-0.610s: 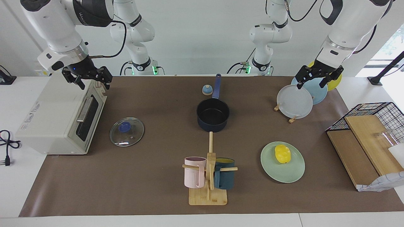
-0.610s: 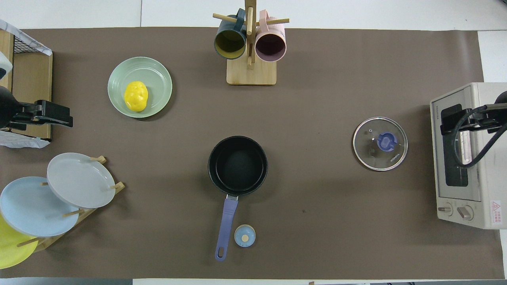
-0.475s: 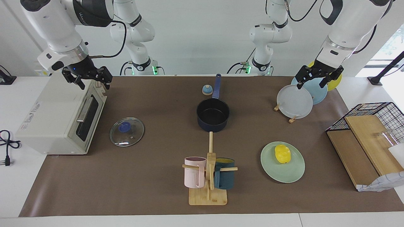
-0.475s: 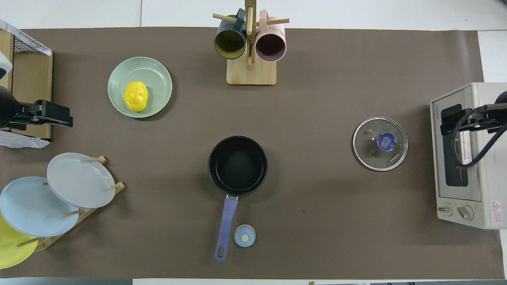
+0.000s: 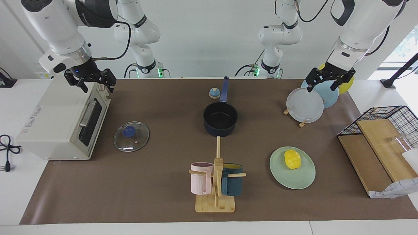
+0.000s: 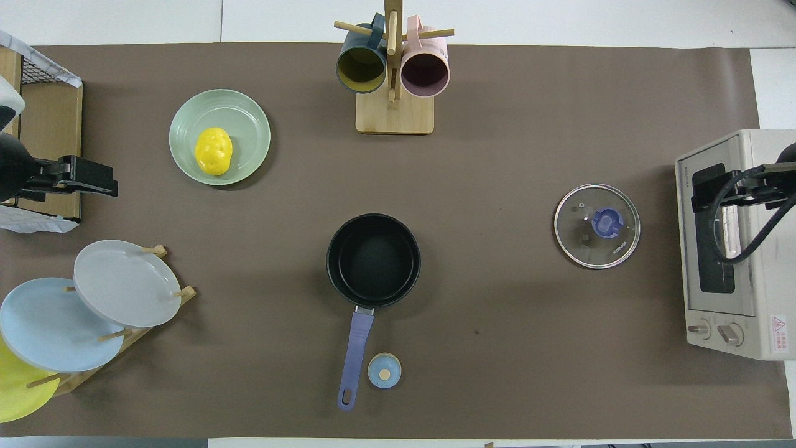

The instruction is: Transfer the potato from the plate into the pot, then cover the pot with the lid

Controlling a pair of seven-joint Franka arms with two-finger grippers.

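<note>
The yellow potato (image 5: pixel 292 159) (image 6: pixel 213 151) lies on the mint-green plate (image 5: pixel 294 179) (image 6: pixel 245 124) toward the left arm's end of the table. The dark navy pot (image 5: pixel 220 117) (image 6: pixel 373 260) stands empty mid-table, its blue handle pointing to the robots. The glass lid (image 5: pixel 137 140) (image 6: pixel 597 225) lies flat on the table beside the toaster oven. My left gripper (image 5: pixel 321 85) (image 6: pixel 93 180) is open and empty, raised in the air near the plate rack. My right gripper (image 5: pixel 97 86) (image 6: pixel 706 199) is open and empty over the toaster oven.
A white toaster oven (image 5: pixel 62 120) sits at the right arm's end. A mug rack (image 5: pixel 215 182) with a pink and a teal mug stands farther from the robots than the pot. A plate rack (image 5: pixel 304 105), a small bell (image 5: pixel 214 93) and a wire basket (image 5: pixel 382 137) with wooden boards are also there.
The left gripper has shifted very slightly. The right arm and all the things on the table have not moved.
</note>
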